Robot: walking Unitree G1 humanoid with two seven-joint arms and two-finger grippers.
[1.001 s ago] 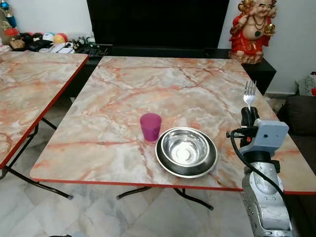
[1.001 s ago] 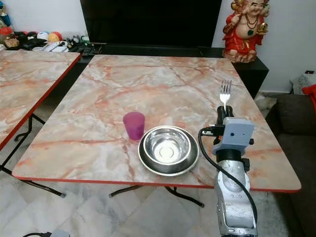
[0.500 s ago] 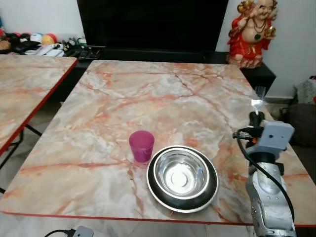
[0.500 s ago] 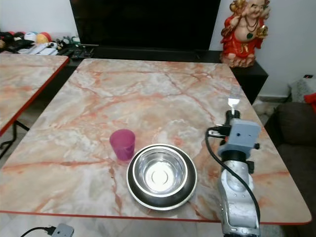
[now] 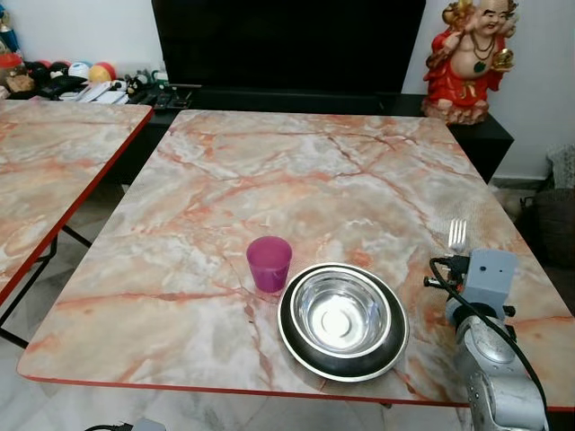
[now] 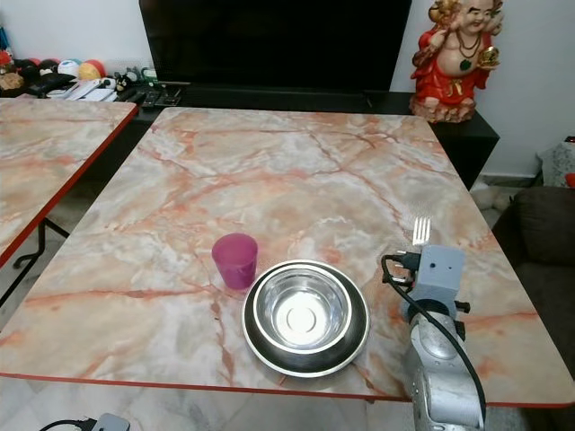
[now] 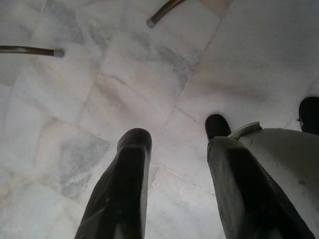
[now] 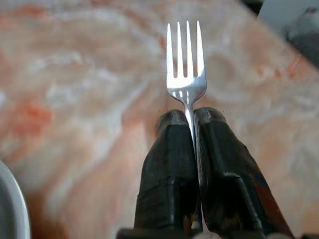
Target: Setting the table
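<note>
**Gripper holds the fork beside the bowl**

Right gripper (image 8: 192,117) sits at the lower right of the head views, fingers pinched tight on the fork (image 8: 186,64) handle, tines pointing away over the tabletop (image 5: 296,171). The bowl (image 5: 342,321) lies just left of it in the frame, with the cup (image 5: 269,263) beyond that. Left gripper (image 7: 174,144) hangs open over the floor. The grip is a thin pinch, so the fork could pivot or slip. Released near the right edge, it might slide off.
</note>
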